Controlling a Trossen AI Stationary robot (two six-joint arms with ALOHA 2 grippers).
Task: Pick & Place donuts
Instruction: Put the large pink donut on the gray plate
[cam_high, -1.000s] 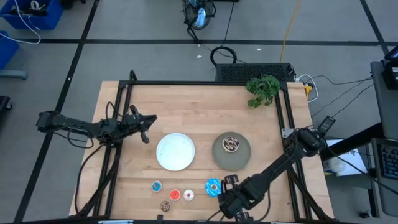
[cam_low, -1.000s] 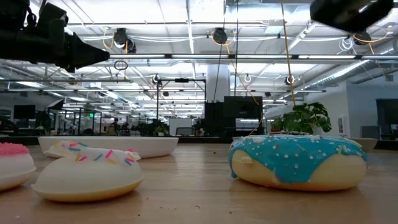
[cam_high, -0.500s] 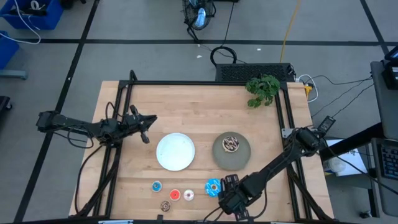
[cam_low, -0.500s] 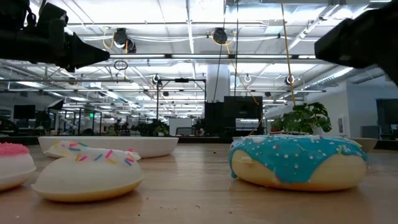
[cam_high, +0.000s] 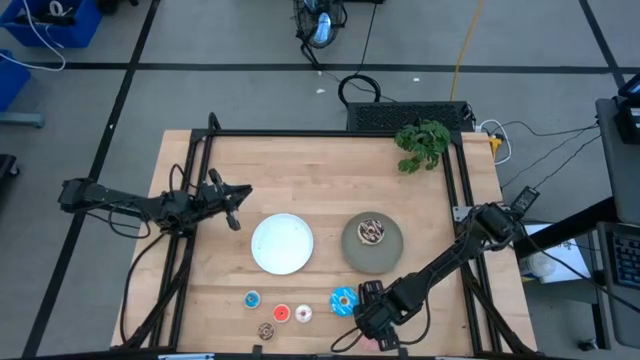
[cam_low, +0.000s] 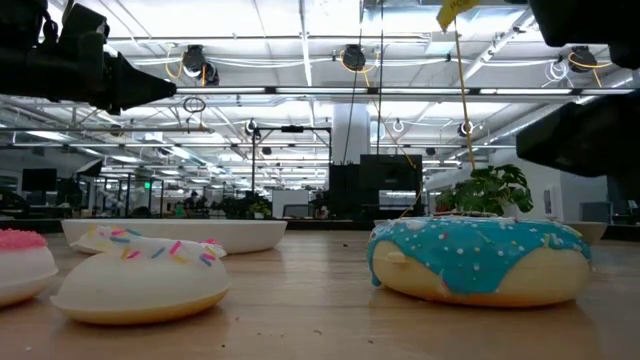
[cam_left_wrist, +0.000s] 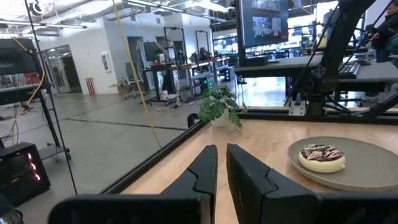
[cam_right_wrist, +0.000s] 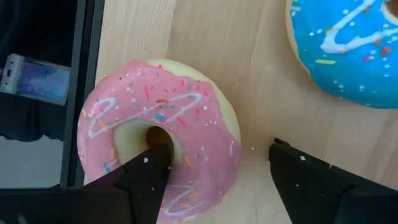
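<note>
A pink-iced donut lies flat on the table at its near edge. A blue-iced donut lies beside it. My right gripper hangs open right above the pink donut, pointing steeply down. One finger is over the hole, the other is beyond the outer rim. A brown drizzled donut rests on the grey plate. Several mini donuts lie near the front edge. My left gripper waits shut above the table's left part. My right gripper straddles one side of the pink donut's ring from above. I cannot tell whether either finger touches it. The donut lies flat on the table.
A white plate stands left of the grey one. A potted plant is at the far right corner. The table's black frame rail runs close beside the pink donut. Bare wood lies between the plates and the far edge.
My right gripper has sunk toward the table at the near edge, onto the pink donut's place; in the low view its dark body has come down at the right. The donuts lie where they were.
</note>
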